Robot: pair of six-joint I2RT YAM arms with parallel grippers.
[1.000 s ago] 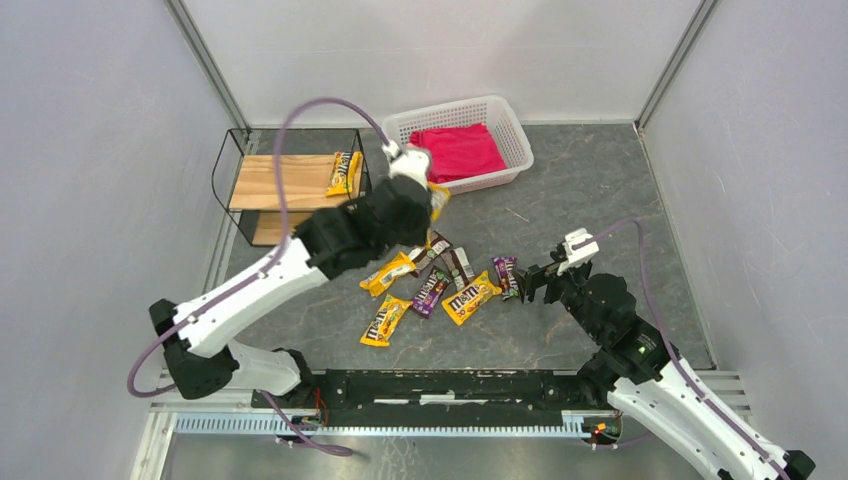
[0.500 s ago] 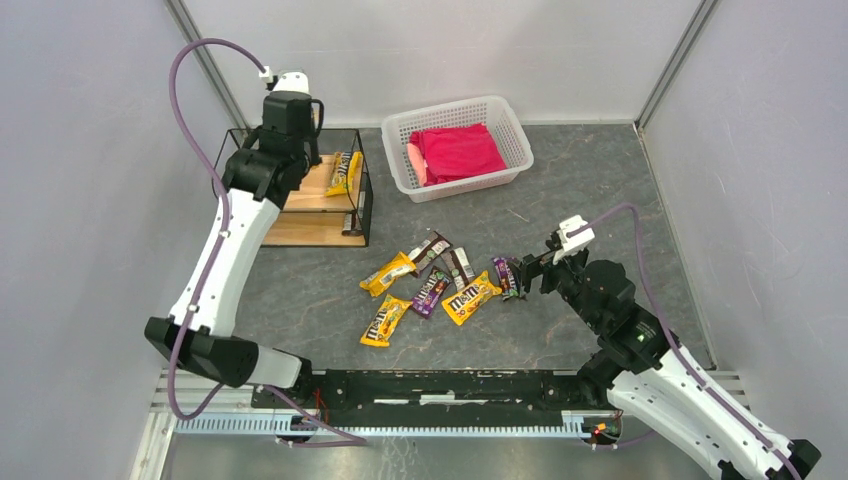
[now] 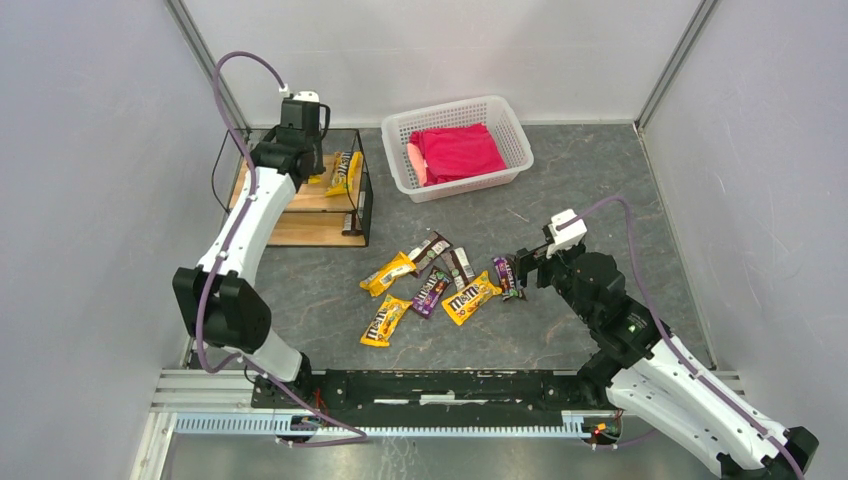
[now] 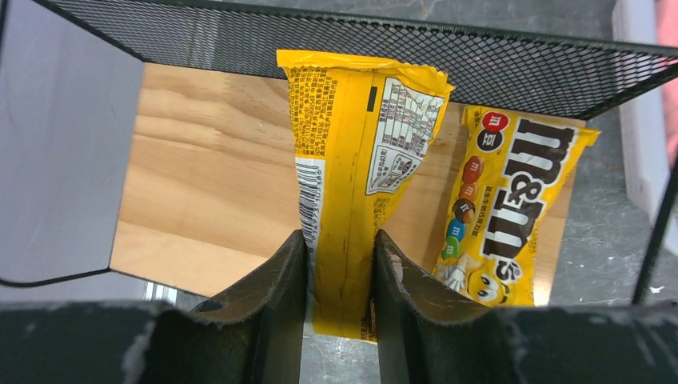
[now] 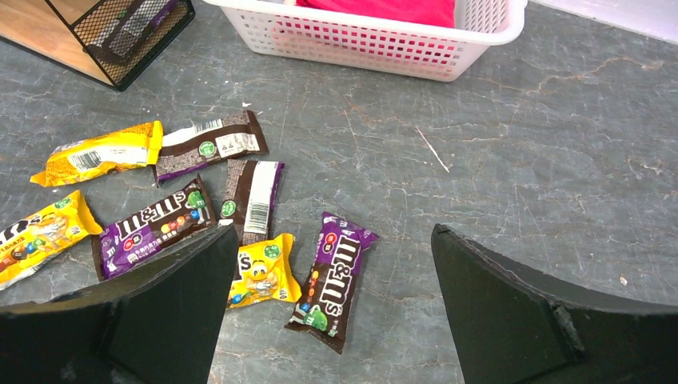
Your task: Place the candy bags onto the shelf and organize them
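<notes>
Pinching the yellow candy bag [image 4: 360, 136] near its end over the shelf [image 4: 200, 184], your left tool [image 4: 340, 240] should grip this probably light, slippery packet firmly; your right tool [image 5: 333, 232] hangs released.

Your top view looks down on the whole desk [image 3: 600, 200] from behind. Left wrist: close over the shelf [image 4: 200, 184]. Right wrist: low over loose candy bags [image 5: 332, 268], also in top view.

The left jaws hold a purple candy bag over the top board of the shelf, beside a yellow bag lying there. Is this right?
Not quite. The held bag is yellow, not purple; the left wrist view shows it. It is over the top board of the shelf, beside another yellow bag.
</notes>
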